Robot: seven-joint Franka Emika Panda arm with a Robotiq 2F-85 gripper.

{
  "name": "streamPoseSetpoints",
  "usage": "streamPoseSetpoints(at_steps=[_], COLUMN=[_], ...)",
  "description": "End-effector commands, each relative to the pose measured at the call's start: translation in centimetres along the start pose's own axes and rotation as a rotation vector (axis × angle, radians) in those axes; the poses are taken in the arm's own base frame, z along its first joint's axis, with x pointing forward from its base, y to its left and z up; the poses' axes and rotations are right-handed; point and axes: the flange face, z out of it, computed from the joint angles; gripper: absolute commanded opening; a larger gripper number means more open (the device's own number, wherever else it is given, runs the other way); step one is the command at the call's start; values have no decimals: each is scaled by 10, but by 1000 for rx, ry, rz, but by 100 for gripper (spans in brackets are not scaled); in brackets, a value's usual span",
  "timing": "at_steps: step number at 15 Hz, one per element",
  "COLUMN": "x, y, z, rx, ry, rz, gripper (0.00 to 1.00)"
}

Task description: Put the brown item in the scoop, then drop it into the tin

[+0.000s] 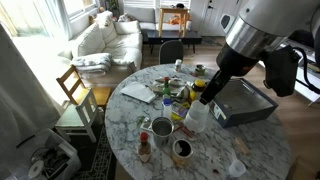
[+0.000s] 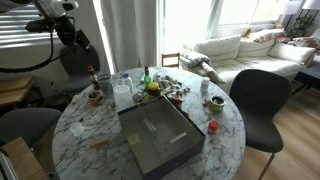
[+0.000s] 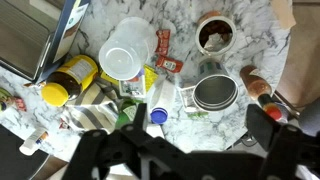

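Note:
The silver tin (image 3: 216, 93) stands open on the marble table, and it also shows in an exterior view (image 1: 162, 127). Beyond it in the wrist view is the small white open jar with something brown in it; in an exterior view (image 1: 181, 150) it sits near the table's front edge. My gripper (image 3: 200, 138) hangs open and empty above the table, its fingers on either side of the bare marble just short of the tin. In an exterior view the gripper (image 1: 203, 97) is above the clutter at the table's middle.
Near the tin are a red-capped bottle (image 3: 262, 90), a clear plastic tub (image 3: 128, 48), a yellow-lidded jar (image 3: 66, 82), a blue-capped bottle (image 3: 158, 115) and sauce packets (image 3: 166, 52). A grey tray (image 1: 245, 100) takes up one side of the table (image 2: 155, 135). Chairs surround the table.

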Motion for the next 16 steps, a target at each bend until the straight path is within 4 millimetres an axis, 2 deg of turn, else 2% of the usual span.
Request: streamPoseSetpoints(at_steps=[1, 6, 8, 10, 14, 16], x=[0, 0, -11, -29, -59, -70], y=[0, 0, 14, 18, 18, 13], z=[0, 0, 31, 68, 133, 158], rx=[0, 0, 23, 61, 136, 170], ry=[-1, -1, -85, -151, -328, -413], rz=[0, 0, 139, 205, 342, 412], gripper=[100, 100, 100, 100, 100, 100])
